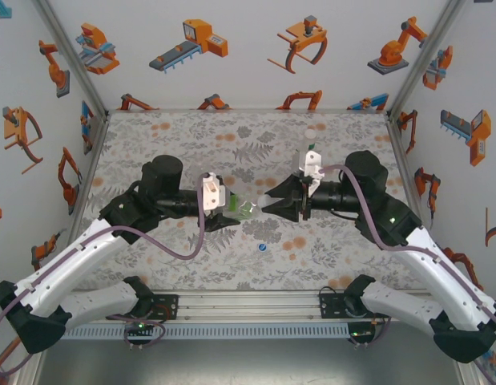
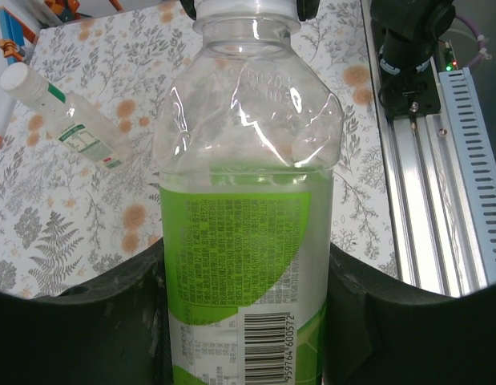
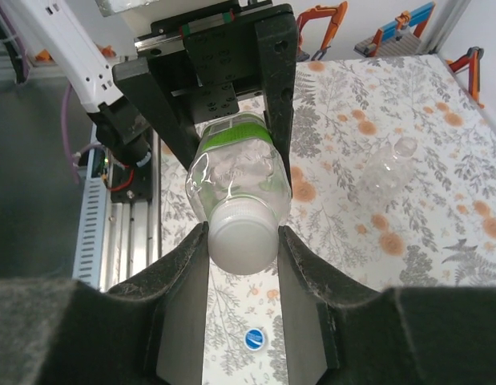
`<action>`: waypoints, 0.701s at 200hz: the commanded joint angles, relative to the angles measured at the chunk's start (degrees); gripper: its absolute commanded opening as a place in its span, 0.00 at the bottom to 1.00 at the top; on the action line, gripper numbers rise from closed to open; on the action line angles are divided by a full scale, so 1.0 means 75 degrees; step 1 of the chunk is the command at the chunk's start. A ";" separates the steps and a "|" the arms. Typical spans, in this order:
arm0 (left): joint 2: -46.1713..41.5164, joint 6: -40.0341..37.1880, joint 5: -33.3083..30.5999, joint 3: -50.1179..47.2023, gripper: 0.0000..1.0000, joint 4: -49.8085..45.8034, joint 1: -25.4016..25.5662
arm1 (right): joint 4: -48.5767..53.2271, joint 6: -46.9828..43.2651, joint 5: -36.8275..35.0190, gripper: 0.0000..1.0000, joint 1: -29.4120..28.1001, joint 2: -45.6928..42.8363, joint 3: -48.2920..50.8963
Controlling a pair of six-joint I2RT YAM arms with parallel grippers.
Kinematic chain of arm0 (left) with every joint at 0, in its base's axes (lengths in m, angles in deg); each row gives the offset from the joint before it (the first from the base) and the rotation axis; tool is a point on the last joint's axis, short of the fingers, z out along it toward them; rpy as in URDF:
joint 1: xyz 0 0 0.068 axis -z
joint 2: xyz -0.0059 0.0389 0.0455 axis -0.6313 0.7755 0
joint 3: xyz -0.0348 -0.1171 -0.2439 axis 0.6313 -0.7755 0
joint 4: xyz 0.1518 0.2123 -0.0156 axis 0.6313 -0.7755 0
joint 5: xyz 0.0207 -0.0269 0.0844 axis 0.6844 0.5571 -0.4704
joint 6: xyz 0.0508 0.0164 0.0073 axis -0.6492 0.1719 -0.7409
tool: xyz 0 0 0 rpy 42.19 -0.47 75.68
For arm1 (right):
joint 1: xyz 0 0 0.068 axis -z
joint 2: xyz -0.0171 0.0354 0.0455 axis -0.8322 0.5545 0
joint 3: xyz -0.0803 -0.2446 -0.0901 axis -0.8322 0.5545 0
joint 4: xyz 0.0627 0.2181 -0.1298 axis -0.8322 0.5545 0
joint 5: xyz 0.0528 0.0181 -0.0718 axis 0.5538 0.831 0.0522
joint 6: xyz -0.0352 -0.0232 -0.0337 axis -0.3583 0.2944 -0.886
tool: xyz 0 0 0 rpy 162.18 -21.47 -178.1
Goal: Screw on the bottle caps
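The left gripper point(image 1: 228, 210) has its fingers point(image 2: 87, 321) clamped on the lower body of the labelled bottle point(image 2: 248, 160). It holds the bottle sideways above the middle of the surface point(image 1: 175, 144), neck pointing at the other arm. That pose looks chosen to brace the bottle so that it cannot spin while the neck is worked.

In the centre of the right wrist view, the right gripper point(image 3: 243, 249) meets the bottle head-on. Its fingers point(image 3: 183, 281) are closed against both sides of the white cap point(image 3: 243, 234), which sits on the bottle's mouth. With the cap's axis lined up with the wrist, a roll of that wrist would turn the cap on its thread. How far it is threaded cannot be told from here, though it appears to sit square on the neck.

The blue cap point(image 3: 253, 339) lies flat on the surface at the bottom of the right wrist view, below the held bottle, and waits for its own bottle. A second bottle point(image 2: 63, 120) stands upright in the upper left of the left wrist view, a white top on its end, well apart from the work.

The likely risk is the bottle slipping round in the left fingers as the cap tightens.
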State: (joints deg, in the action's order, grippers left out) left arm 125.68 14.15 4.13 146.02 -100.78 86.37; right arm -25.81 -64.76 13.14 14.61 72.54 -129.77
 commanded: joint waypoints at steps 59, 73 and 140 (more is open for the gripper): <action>-0.0024 -0.0102 0.0101 0.0270 0.00 0.0098 0.0033 | -0.0636 0.4770 -0.2718 0.00 -0.0116 -0.0382 0.0398; -0.0007 -0.0097 0.0057 0.0275 0.00 0.0128 0.0032 | -0.0141 0.5466 -0.3055 0.00 -0.0128 -0.0349 0.0257; 0.0165 -0.0102 -0.0265 0.0267 0.00 0.0220 0.0051 | 0.1632 0.8903 -0.3474 0.00 -0.0145 0.0505 -0.0653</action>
State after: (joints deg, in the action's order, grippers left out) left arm 127.01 14.89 0.02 146.28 -100.70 86.24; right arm -17.84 -12.95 -7.71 13.01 74.23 -132.31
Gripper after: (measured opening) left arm 0.529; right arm 0.353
